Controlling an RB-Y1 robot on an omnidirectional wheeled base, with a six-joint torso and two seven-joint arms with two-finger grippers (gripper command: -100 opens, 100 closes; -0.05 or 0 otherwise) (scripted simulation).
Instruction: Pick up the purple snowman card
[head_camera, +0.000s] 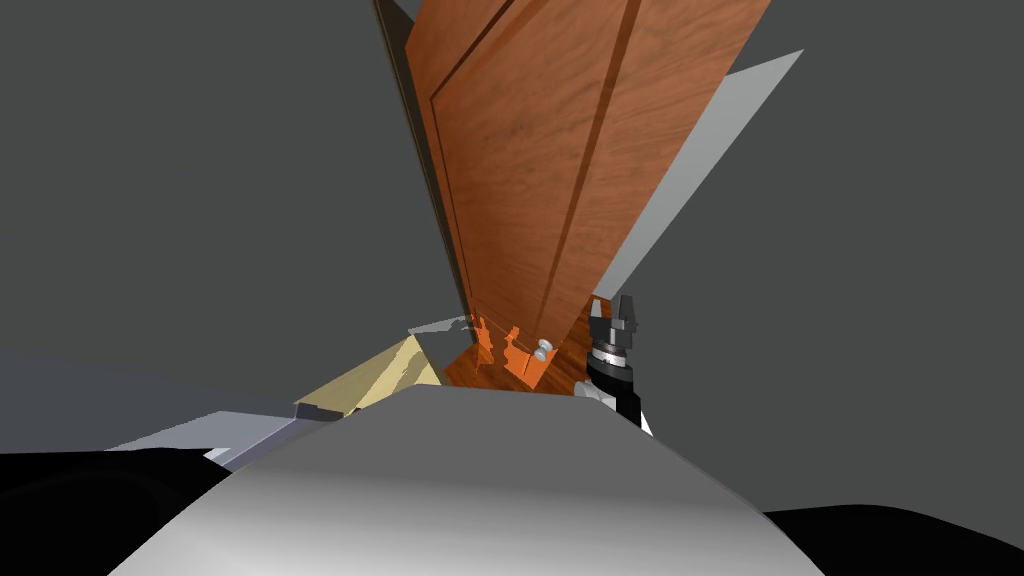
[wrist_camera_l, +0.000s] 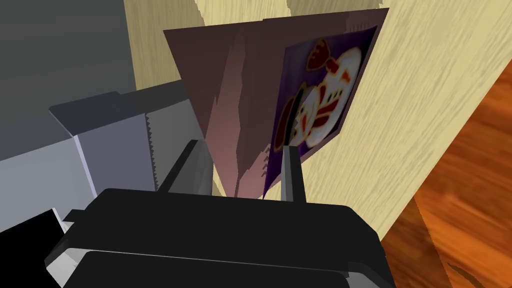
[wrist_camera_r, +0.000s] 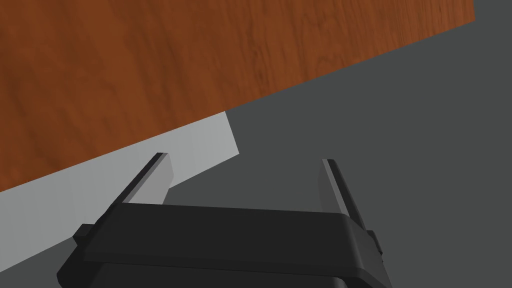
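Head view: my right end effector (head_camera: 613, 312) hangs at the near right of a brown wooden door (head_camera: 540, 150).

Left wrist view: my left end effector (wrist_camera_l: 240, 147) pinches the folded purple snowman card (wrist_camera_l: 320, 100), which stands between its fingers against a pale wooden surface (wrist_camera_l: 415, 90).

Right wrist view: the right fingers (wrist_camera_r: 159, 175) are spread.

Purple, white and red snowman card (wrist_camera_l: 320, 95)
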